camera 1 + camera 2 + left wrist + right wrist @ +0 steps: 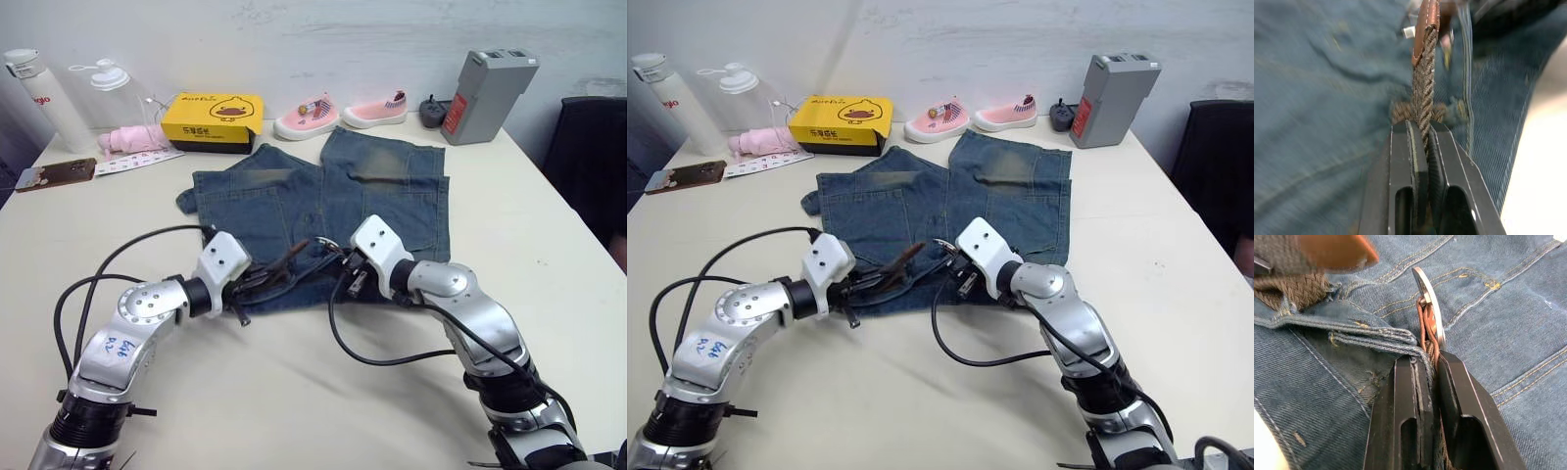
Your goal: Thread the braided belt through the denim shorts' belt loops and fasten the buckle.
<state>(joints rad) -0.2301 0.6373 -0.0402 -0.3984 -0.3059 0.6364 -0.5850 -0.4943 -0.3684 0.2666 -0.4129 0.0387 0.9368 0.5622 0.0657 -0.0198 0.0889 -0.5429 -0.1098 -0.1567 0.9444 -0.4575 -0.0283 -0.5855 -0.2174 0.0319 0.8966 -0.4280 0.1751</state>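
Note:
The denim shorts (323, 206) lie flat on the white table, waistband toward me. The braided belt (1423, 93) runs along the waistband, and both of its ends are held. My left gripper (250, 284) is shut on the strap just behind its brown leather tip (1426, 24), which points up and right over the denim. My right gripper (1427, 361) is shut on the strap right behind the silver buckle (1426, 289), at the waistband's edge (1371, 338). The two grippers (955, 269) face each other a short way apart. I cannot make out separate belt loops.
Along the far edge stand a yellow box (213, 119), two pink shoes (307, 116), a grey device (487, 93), bottles (39, 98) and a phone (59, 173). A black chair (593, 157) sits beyond the table's right edge. My arms' black cables (382, 357) loop over the near table.

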